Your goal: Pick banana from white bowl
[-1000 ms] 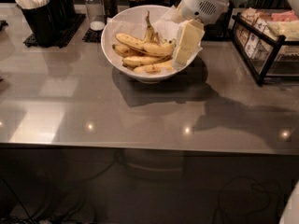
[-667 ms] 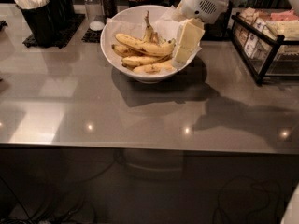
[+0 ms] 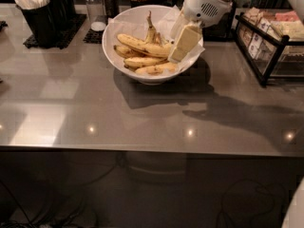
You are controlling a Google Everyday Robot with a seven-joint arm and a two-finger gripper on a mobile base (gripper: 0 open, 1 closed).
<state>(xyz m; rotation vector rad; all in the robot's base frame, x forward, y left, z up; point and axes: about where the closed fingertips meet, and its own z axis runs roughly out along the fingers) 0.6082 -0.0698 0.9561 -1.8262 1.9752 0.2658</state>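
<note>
Standing at the far left of the glossy grey table [image 3: 71, 103], tall black cup holders stuffed with white utensils [image 3: 40, 15] are being left out of the job, as are the two dark-capped glass shakers [image 3: 93, 4] just beside them.

Further right, the large round glossy white bowl lined with crinkled white paper [image 3: 113, 56] is being used as the holder for a small heap of fruit. The long, gently curved yellow banana with brown freckles [image 3: 141, 44] is being carried on top of the shorter speckled bananas [image 3: 154, 69], running from the bowl's left side toward its right.

At that right end, the robot's cream-coloured claw [image 3: 178, 53] is being held inside the bowl's right rim, angled down at the heap. Whether it is apart or together cannot be told.

The banana is being judged light, soft and easily bruised, with a fairly smooth skin. A gentle hold across its thick middle looks better than one at the stem, and the neighbours may get dragged.

At the far right, a black wire rack of packets [image 3: 270, 42] is being kept well apart.
</note>
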